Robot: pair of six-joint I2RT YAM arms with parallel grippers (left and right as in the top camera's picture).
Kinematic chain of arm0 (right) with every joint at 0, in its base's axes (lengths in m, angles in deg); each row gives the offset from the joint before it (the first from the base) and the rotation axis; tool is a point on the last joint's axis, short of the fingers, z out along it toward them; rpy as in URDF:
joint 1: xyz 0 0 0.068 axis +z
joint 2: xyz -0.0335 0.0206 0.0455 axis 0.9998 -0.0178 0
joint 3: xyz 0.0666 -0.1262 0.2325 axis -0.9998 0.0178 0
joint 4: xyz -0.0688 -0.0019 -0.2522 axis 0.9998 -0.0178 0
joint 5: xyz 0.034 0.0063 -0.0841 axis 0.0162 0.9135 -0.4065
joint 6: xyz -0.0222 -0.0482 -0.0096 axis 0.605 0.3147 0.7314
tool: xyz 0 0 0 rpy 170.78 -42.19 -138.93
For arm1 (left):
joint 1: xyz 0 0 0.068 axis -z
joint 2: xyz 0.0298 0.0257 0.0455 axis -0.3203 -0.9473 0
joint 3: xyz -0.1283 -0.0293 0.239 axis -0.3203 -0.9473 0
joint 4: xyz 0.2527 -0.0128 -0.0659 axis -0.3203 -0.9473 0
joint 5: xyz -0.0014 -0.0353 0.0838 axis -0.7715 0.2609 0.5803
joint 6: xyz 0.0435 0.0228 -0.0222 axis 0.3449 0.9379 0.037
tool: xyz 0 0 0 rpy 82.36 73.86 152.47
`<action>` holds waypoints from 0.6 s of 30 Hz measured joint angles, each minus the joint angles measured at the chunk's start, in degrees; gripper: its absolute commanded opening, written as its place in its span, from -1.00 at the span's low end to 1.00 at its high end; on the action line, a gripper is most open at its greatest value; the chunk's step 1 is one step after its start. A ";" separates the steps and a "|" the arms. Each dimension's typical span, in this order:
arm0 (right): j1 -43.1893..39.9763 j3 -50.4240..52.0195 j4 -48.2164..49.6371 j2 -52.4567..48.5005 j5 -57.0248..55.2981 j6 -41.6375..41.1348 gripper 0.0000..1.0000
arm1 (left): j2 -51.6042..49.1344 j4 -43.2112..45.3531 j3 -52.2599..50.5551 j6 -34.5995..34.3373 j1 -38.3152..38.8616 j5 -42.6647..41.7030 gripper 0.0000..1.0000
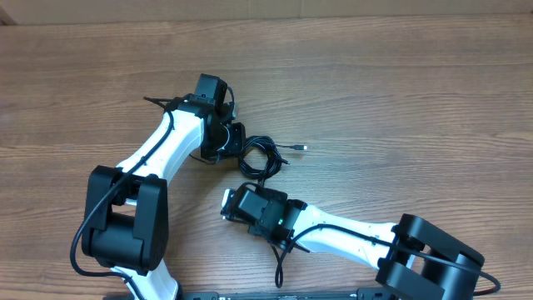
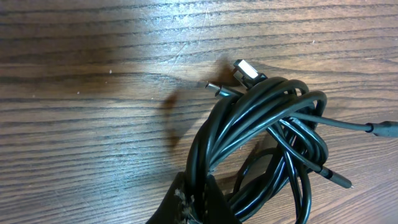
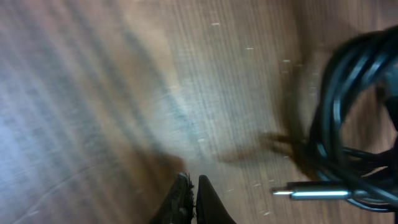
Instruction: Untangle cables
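Barely begun: the thin black silver-tipped cables (image 1: 260,156) hang in one tangled coil over the brown wooden table (image 1: 416,83) between the arms. The left gripper (image 2: 196,193) pinches its edge (apparently) — the right gripper (image 3: 194,190) is pressed together, empty.

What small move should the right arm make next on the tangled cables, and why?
Probably open the right gripper: it is shut and empty, beside the coiled bundle of thin black cables, and a silver-tipped plug sticks out of the bundle near it. The left gripper is shut at the bundle's edge.
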 measured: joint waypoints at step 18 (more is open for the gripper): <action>-14.14 -0.02 8.15 5.46 -3.45 -18.18 -0.93 | 0.00 0.66 0.02 -0.04 0.00 -0.15 -0.92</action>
